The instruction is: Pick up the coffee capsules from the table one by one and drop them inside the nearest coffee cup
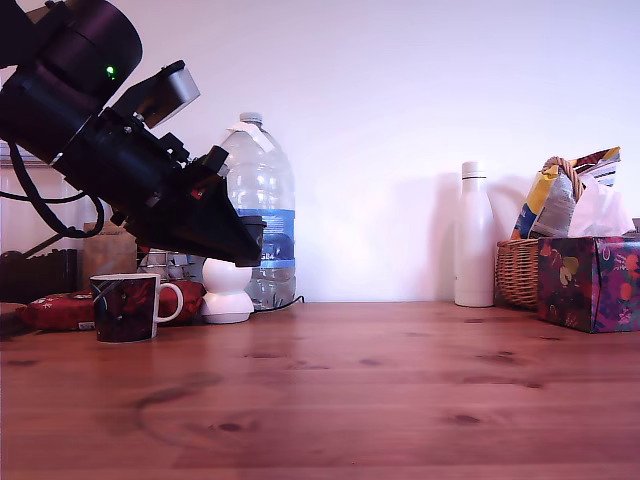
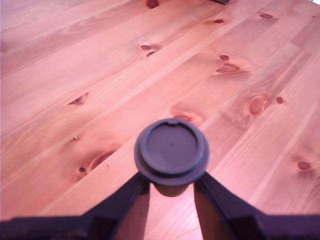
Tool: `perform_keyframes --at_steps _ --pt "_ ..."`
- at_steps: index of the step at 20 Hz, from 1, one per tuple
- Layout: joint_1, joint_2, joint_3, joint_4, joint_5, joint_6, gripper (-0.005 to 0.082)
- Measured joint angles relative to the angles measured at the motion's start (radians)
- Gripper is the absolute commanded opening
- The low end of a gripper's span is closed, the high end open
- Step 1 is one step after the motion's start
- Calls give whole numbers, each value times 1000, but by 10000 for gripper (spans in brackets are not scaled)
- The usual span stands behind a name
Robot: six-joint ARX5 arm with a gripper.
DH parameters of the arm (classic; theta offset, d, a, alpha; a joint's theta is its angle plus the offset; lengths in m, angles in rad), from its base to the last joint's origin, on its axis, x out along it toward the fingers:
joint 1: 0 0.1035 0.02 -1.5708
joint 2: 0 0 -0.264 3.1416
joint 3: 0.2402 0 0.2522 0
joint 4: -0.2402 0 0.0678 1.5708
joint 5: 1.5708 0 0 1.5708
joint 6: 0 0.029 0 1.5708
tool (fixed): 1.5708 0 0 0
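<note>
A dark, round coffee capsule (image 2: pixel 171 150) is pinched between my two black fingers (image 2: pixel 125 200), its flat lid facing the wrist camera. My gripper (image 2: pixel 171 182) is shut on it, held in the air above the bare reddish-brown wooden table (image 2: pixel 75 60). In the exterior view my gripper (image 1: pixel 252 243) hangs tilted downward, above and to the right of the coffee cup (image 1: pixel 125 308). The cup is dark with a red pattern, a white rim and a white handle, and stands on the table (image 1: pixel 350 390) at the exterior view's left. I can make the capsule out in the exterior view.
A white round-headed gadget (image 1: pixel 227 292) stands just right of the cup, under my gripper, with a large water bottle (image 1: pixel 260 215) behind it. A red packet (image 1: pixel 55 308) lies left of the cup. At the back right are a white bottle (image 1: pixel 473 235), a wicker basket (image 1: pixel 518 272) and a patterned tissue box (image 1: pixel 590 282).
</note>
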Motion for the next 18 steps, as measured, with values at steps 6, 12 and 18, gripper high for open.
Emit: perform_keyframes --at_steps 6,12,18 --pt "0 0 0 4 0 0 145" --pt "0 0 0 5 0 0 145" --pt "0 0 0 82 8 0 145"
